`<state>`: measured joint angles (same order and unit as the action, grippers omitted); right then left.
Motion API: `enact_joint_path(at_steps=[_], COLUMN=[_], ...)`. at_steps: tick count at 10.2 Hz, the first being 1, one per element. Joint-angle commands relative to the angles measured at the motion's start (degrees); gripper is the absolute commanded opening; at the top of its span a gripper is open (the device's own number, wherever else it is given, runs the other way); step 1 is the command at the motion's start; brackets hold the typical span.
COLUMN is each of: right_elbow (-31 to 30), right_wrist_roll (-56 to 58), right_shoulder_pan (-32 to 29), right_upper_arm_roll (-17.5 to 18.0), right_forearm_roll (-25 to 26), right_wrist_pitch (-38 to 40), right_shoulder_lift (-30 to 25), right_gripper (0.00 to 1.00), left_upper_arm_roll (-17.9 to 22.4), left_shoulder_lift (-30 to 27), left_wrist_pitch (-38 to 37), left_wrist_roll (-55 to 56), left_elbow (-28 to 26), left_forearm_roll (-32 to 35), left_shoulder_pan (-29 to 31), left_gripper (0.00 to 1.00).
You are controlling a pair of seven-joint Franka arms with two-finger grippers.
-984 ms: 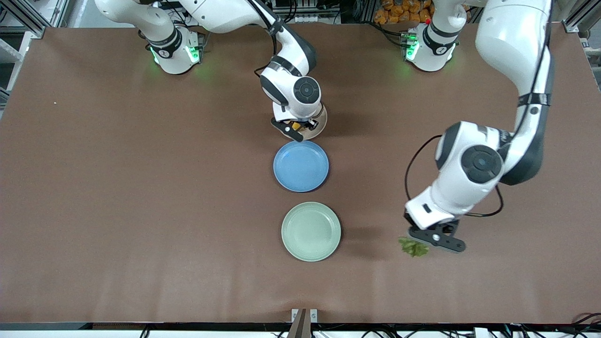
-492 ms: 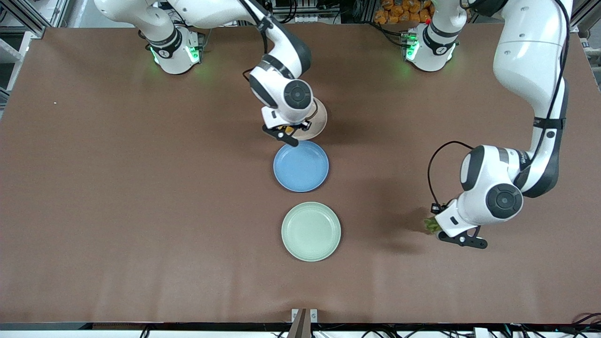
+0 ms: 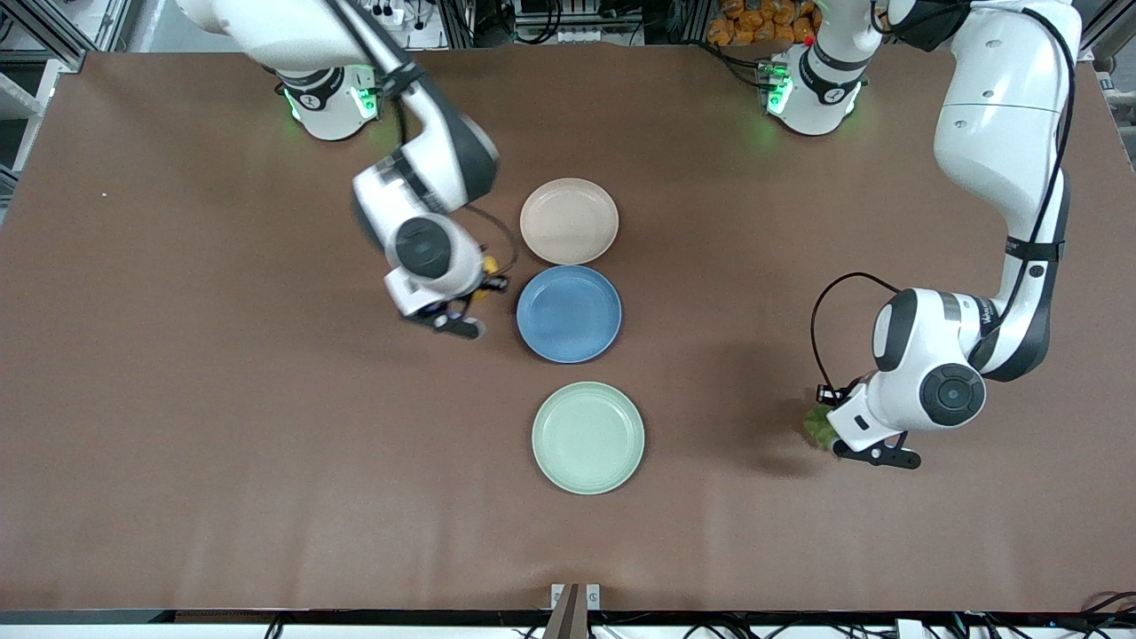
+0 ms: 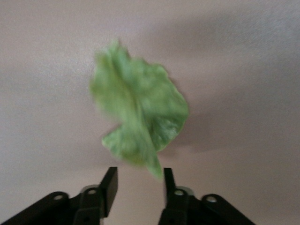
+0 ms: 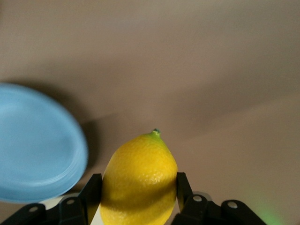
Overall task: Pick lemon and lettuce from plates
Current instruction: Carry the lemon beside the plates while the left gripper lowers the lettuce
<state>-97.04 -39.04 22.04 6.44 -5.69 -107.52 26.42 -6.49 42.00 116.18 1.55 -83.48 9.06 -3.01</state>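
Observation:
The yellow lemon [image 5: 139,164] is clamped between my right gripper's [image 5: 136,183] fingers. In the front view this gripper [image 3: 475,303] hangs over bare table beside the blue plate, with the lemon [image 3: 487,266] partly showing. The green lettuce [image 4: 138,117] is dropping toward the table just ahead of my left gripper [image 4: 139,180], whose fingers stand apart; the stem tip is close by one finger. In the front view the lettuce [image 3: 816,428] and the left gripper [image 3: 848,445] are toward the left arm's end, away from the mint plate [image 3: 587,437]. The beige-pink plate [image 3: 569,221] has nothing on it.
A blue plate [image 3: 569,313] sits between the beige-pink and mint plates, and it also shows in the right wrist view [image 5: 37,145]. The three plates form a row down the table's middle. Brown tabletop [image 3: 222,399] spreads round them.
My right gripper lifted the lemon off the beige-pink plate and carried it toward the right arm's end, beside the blue plate. My left gripper took the lettuce farther from the mint plate, came down and opened.

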Motion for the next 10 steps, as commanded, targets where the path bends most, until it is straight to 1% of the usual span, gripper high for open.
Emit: enact_joint_path(at_steps=[1,4,5,8,9,10], right_elbow=[-1.66,-2.36,-3.41,-7.98,-8.43,-8.52], right_wrist_roll=[12.44,23.88,24.44,28.3,29.8,30.33], right_shoulder_pan=[-8.21,-16.48,-18.16,-21.33,-22.47,-22.74], right_upper_arm_roll=[0.94,0.77,0.77,0.77,0.77,0.77], right_forearm_roll=[0.41,1.46,1.99,3.4,4.01,4.02], right_wrist_pitch=[1.17,0.04,-2.06,-7.86,-8.23,-8.23], right_shoulder_lift=[-1.37,1.16,2.31,2.84,2.85,2.85], right_gripper=[0.0,0.0,0.0,0.0,0.0,0.0], left_upper_arm_roll=[-0.27,-0.36,-0.36,-0.71,-2.19,-2.38], left_shoulder_lift=[-3.58,-10.08,-11.75,-19.13,-21.15,-23.09], left_wrist_pitch=[-0.95,-1.3,-2.44,-6.65,-8.15,-9.03], left_wrist_roll=[0.91,0.65,0.65,0.91,1.26,1.7], left_elbow=[0.24,0.33,0.68,0.68,0.68,0.68], left_forearm_roll=[0.26,0.17,0.26,-0.53,-1.23,-2.54], left_shoulder_pan=[-0.33,-0.33,-0.33,-0.42,0.01,0.19], left_gripper=[1.0,1.0,1.0,1.0,1.0,1.0])
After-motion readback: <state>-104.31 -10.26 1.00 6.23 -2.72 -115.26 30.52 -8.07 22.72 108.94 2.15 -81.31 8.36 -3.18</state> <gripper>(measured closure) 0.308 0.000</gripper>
